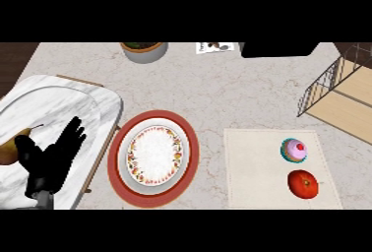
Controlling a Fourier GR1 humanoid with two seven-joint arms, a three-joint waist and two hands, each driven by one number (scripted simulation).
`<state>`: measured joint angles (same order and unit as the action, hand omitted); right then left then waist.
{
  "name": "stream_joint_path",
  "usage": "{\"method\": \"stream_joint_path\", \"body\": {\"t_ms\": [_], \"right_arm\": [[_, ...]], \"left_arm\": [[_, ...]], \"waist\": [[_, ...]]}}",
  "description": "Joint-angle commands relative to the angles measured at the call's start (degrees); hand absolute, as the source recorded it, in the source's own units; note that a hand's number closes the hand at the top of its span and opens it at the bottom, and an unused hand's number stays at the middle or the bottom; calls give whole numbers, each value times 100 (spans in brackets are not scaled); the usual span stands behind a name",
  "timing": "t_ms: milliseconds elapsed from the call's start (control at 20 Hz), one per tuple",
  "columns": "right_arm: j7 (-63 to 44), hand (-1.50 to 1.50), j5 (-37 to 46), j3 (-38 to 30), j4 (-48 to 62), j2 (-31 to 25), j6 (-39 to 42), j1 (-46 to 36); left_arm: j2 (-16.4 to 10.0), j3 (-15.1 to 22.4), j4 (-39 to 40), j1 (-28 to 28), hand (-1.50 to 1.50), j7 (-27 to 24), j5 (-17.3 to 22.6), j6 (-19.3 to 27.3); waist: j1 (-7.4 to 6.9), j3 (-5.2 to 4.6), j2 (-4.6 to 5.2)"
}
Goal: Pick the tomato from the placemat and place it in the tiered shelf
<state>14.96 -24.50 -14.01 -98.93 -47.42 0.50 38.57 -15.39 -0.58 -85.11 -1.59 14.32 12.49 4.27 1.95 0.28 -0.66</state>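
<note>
On your pale table (240, 93), the red tomato (303, 183) sits on the cream placemat (251, 172), beside a pink cupcake (294, 149). The tiered shelf (345, 106) stands at the right. Your left robot hand (47, 161) rests at the left, fingers apart.

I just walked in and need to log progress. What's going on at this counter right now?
Nothing is being handled yet. The tomato lies on the cream placemat, close to a pink cupcake. The tiered shelf stands at the upper right, apart from the mat. The robot's left hand rests open at the left edge, fingers up, over a marble tray. The right hand is not in view.
</note>
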Motion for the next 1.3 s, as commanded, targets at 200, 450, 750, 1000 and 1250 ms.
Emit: {"method": "stream_joint_path", "body": {"t_ms": [200,450,750,1000,1250], "right_arm": [[-2108,-150,444,76,-1741,-447,-609,424],[-3794,-150,961,315,-2651,-588,-1545,-17],[-5416,-150,1713,987,-2783,-893,-1824,-684],[-5971,-150,2263,1996,-2109,-805,-1678,-1640],[-7122,-150,2836,2566,-2672,-643,-1564,-2050]], "left_arm": [[155,75,660,207,0,91,-69,-57],[84,39,572,262,0,175,-46,-155],[66,25,396,224,0,345,-55,-171],[256,126,696,629,0,383,-210,-52],[304,105,663,393,0,249,-241,-104]], "waist": [[-122,-50,95],[-224,-46,100],[-297,-38,93],[-347,-30,120],[-255,-36,85]]}}
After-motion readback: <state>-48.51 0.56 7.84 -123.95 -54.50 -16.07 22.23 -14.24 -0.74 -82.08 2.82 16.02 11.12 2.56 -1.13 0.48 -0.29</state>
